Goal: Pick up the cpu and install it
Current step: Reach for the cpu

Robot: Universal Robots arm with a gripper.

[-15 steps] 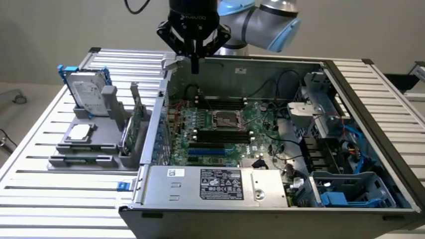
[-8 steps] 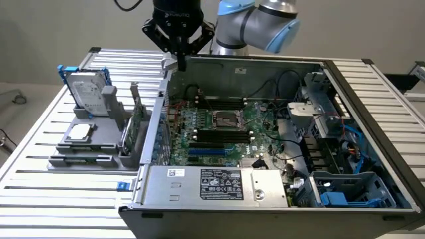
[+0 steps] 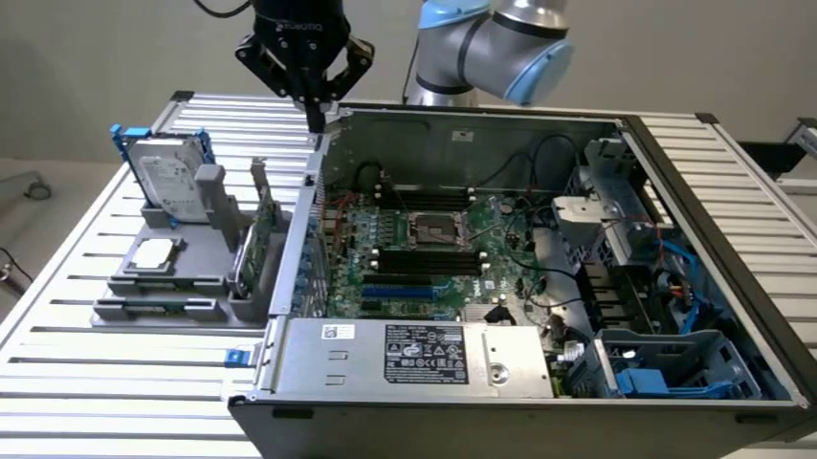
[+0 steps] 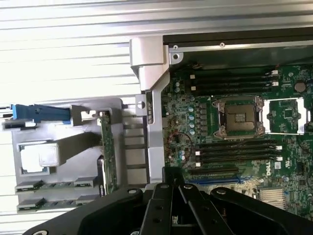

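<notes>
Your arm (image 3: 492, 43) stands at the far side and bends toward the exterior view's left, with the tool pointing straight down. The gripper (image 3: 316, 120) hangs over the far-left corner of the open computer case (image 3: 721, 258), just above the wall edge. You can't see it touching anything. Its fingers are pressed together with nothing between them.

Counts: one arm, one gripper, one cpu, one hard drive, one green card, one socket, one case, one grey holder.

The cpu (image 3: 153, 253) sits outside the case on the exterior view's left, in a recess of the grey holder (image 3: 191, 287). It is nearer than the gripper and well apart from it. It lies flat, pale metal top up. It's square, so there's no long axis to call; its edges run parallel to the holder's edges.

The hard drive (image 3: 166, 177), in its blue frame, stands on edge at the holder's far end, just beyond the cpu. The green card (image 3: 268, 234) stands on edge at the holder's right side, beside the case wall. The socket (image 3: 434, 229) is mid-board inside the case, a dark square with a metal rim.
</notes>
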